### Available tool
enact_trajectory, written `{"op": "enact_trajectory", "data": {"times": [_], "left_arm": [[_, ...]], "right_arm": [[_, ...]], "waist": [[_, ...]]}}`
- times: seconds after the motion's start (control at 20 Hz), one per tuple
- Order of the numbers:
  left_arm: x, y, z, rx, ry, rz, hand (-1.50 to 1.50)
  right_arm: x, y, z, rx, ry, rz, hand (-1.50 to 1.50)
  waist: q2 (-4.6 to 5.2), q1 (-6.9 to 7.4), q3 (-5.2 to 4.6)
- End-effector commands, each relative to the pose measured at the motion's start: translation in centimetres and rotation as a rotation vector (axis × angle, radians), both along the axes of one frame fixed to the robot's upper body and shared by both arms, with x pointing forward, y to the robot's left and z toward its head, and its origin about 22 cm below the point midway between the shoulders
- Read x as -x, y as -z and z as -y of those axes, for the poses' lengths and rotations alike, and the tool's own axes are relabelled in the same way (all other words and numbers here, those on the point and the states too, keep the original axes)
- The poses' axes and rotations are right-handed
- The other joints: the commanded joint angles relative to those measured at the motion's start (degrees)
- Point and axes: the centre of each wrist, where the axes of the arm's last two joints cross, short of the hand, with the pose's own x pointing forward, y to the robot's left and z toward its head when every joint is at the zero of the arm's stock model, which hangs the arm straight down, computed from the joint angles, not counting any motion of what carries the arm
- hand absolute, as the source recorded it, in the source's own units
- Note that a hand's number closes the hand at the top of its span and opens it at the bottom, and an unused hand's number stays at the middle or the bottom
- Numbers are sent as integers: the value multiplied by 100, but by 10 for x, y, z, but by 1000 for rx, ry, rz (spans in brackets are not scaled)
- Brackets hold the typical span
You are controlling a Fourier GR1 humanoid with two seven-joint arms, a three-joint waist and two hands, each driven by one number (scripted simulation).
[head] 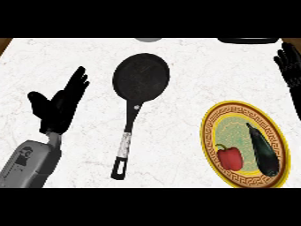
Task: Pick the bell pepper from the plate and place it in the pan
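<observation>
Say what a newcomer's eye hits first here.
Probably the yellow-rimmed plate at right, holding a red bell pepper beside a dark eggplant. Next, the black pan at centre, its handle pointing toward the robot. The left hand and right hand are open at either side.

red bell pepper [229, 157] on patterned yellow plate [216, 115], black pan [141, 77] well left, empty

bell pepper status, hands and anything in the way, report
Left hand open, right hand open, both holding nothing. Bell pepper on plate, beside eggplant. Pan holds nothing, path clear.
</observation>
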Motion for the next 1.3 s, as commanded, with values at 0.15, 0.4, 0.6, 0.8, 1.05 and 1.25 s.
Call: {"op": "enact_trajectory", "data": {"times": [0.15, 0.4, 0.6, 0.8, 1.05, 1.25], "left_arm": [[37, 14, -39, -233, -83, -40, 0], [58, 39, -65, -311, -167, -128, 0], [73, 32, -66, -317, -161, -118, 0], [77, 42, -39, -304, -159, -102, 0], [75, 31, -59, -323, -152, -103, 0], [78, 24, -50, -309, -141, -90, 0]], "right_arm": [[15, 3, -6, -242, 121, -1, -150], [62, 61, 49, -249, 683, -222, -150], [131, 68, 45, -132, 681, -342, -150], [139, 33, 43, 213, 563, -400, -150], [153, -12, 38, 366, 421, -499, -150], [138, -38, 31, 428, 310, -556, -150]], "waist": [[92, 126, 126], [49, -271, 122], [64, -177, 112], [122, -78, 99], [141, -36, 108], [154, 68, 115]]}}
